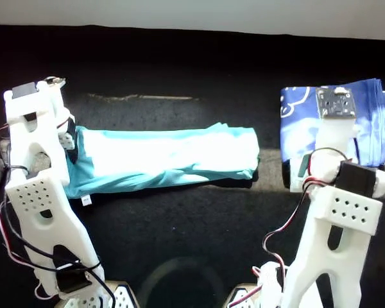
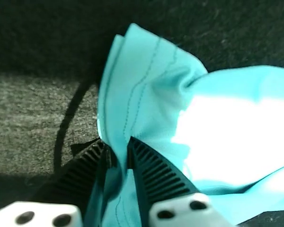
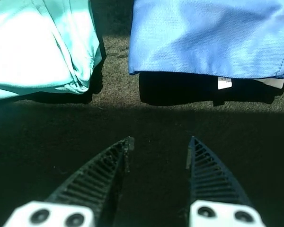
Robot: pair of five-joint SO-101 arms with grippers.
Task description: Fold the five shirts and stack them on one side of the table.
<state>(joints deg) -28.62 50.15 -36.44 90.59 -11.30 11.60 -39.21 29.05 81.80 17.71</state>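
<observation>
- Turquoise shirt (image 1: 167, 157) lies on the middle of the bench (image 1: 179, 244) as a long band running from side to side, folded along its length with soft creases on the near edge.
- In the high view its left end reaches the left arm and its right end stops just short of the blue shirt (image 1: 366, 122), with a narrow strip of dark bench between the two.
- A small white tag (image 1: 86, 200) hangs at the near left corner of the turquoise shirt.
- Left gripper (image 2: 116, 144) sits at that left end; its ribbed black fingers (image 2: 156, 175) are pressed together on a stitched fold of the turquoise cloth, which rises between them and bunches just past the tips.
- Right gripper (image 3: 159, 142) hovers over bare bench, facing the near edge of the blue shirt. Its fingers (image 3: 97, 179) are spread apart with nothing between them and touch neither shirt.
- The blue shirt rests folded at the right side of the bench, with a white print showing on its left part in the high view. The right arm's upper part overlaps it there.
- In the right wrist view a white label (image 3: 223, 83) shows under the blue shirt's near edge, above a deep shadow.
- The bench has a dark, carpet-like cover, with sunlight falling across both shirts.
</observation>
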